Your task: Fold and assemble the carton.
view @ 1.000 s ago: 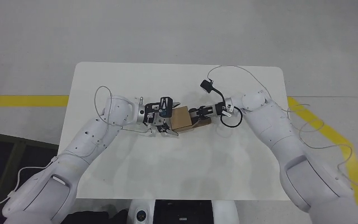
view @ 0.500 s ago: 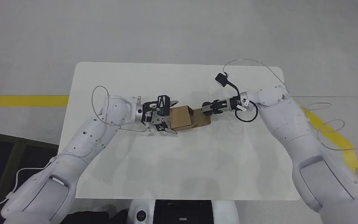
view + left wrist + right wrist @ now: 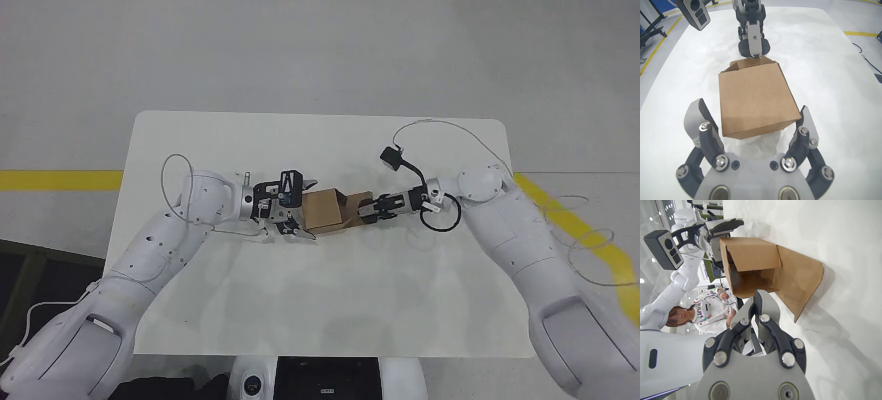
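A brown carton [image 3: 322, 210] lies on its side in the middle of the white table [image 3: 330, 300]. Its closed end [image 3: 755, 98] sits between the fingers of my left gripper [image 3: 297, 207], which is open; one fingertip [image 3: 800, 115] touches a corner and the other stands apart. The open end [image 3: 751, 275] faces my right gripper [image 3: 755, 294], with one short flap folded inward and a long flap [image 3: 800, 279] spread out along the table. My right gripper [image 3: 756, 55] is shut with nothing between its fingers, its tip at the rim of the opening.
A thin cable [image 3: 440, 125] arcs over the table's far right part, and a wire loop [image 3: 172, 180] hangs by the left arm. Bare table lies in front of and behind the carton. A yellow floor line [image 3: 60, 180] runs past both sides.
My right gripper drew back a little from the carton's open end and shifted toward the front. The long flap on that side now lies spread out. The left gripper stayed put.
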{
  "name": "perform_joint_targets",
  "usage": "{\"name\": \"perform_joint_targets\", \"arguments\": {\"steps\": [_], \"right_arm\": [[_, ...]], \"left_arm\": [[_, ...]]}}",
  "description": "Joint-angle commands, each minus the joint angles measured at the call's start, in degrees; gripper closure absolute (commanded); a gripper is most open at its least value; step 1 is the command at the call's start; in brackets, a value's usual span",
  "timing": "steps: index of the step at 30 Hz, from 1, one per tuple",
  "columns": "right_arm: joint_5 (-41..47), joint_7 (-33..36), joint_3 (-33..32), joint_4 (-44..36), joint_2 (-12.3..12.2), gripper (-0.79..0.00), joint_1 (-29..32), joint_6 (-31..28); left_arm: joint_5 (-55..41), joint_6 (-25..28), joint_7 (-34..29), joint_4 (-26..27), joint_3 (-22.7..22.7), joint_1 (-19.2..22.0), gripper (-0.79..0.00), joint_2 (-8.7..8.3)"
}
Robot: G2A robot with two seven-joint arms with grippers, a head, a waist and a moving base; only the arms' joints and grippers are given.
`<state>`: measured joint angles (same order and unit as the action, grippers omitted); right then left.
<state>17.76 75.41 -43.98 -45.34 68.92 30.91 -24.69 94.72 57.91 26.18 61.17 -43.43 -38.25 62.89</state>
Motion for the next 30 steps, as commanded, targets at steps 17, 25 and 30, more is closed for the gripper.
{"name": "perform_joint_targets", "arguments": {"steps": [17,25,30], "right_arm": [[0.62,-2.6,3.4,2.69,3.5,0.0,-1.31,-1.9],[1.75,-0.39,4.83,4.55,5.16,0.0,-2.19,-4.12],[1.83,-0.41,5.66,5.72,6.23,0.0,-2.93,-4.58]], "left_arm": [[0.85,0.1,1.65,0.18,1.59,0.48,-0.785,-0.33],[1.05,0.1,2.25,0.02,2.34,0.84,-0.785,-0.47],[1.12,0.1,2.67,0.04,2.8,1.06,-0.785,-0.54]]}}
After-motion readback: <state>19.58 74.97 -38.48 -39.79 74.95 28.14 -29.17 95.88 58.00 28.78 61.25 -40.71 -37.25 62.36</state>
